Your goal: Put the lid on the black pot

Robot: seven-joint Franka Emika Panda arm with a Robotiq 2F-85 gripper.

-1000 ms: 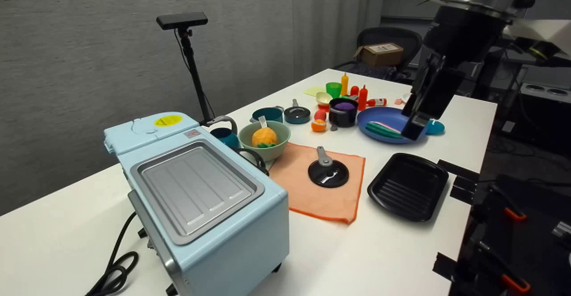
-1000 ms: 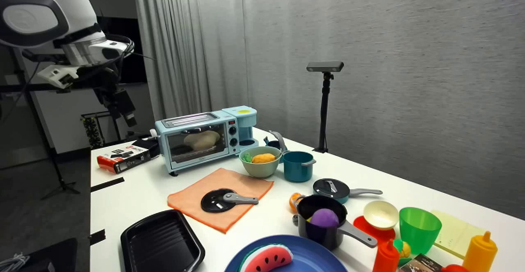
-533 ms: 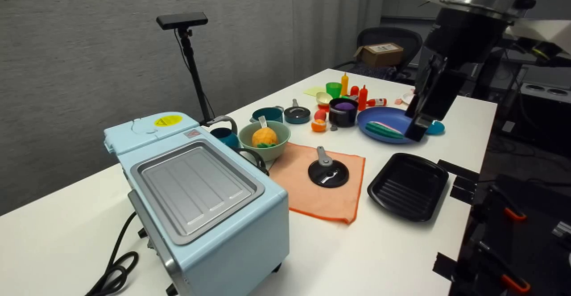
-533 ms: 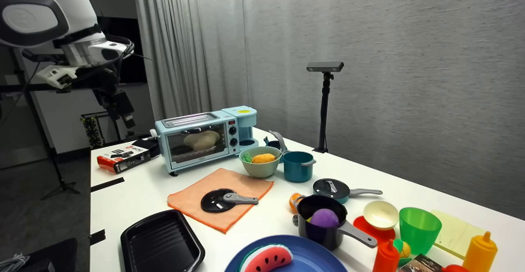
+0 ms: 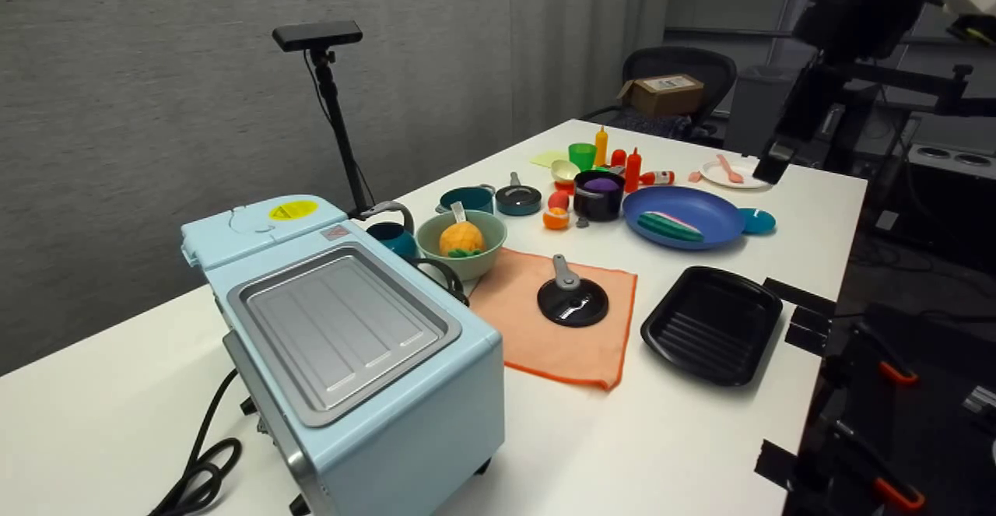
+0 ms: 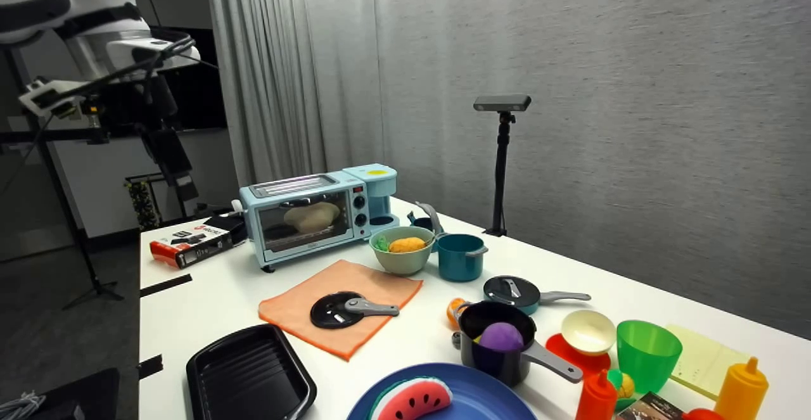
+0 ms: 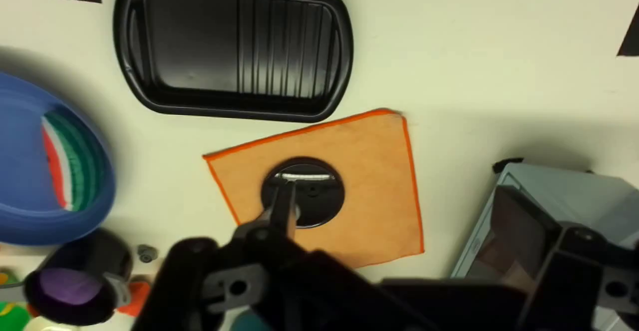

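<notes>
The gripper [image 7: 398,188] is up high, well above the tabletop [image 7: 464,81], its two fingers [image 7: 523,228] spread wide with nothing held between them. The lid [image 7: 312,201] sits flat on the orange cloth [image 7: 379,171], well below the gripper, and in the wrist view one finger hides a bit of it, so it looks off to that finger's side and not in the middle. The black pot [image 7: 97,253] is farther out on that same side, past the lid. I think the job right here is to go and get the lid. To do it well, slide the gripper over that way until the grey handle [image 6: 374,308] is midway between the fingers. Turn it so the fingers will pinch the thin sides of the handle. Then come down slowly, stop before pushing on the lid, squeeze gently, and lift straight up. That handle sticks out to one side, so the lid may tip. Later, watch the purple thing [image 7: 70,286] inside the pot: I can't tell if it pokes up and could block the lid.
</notes>
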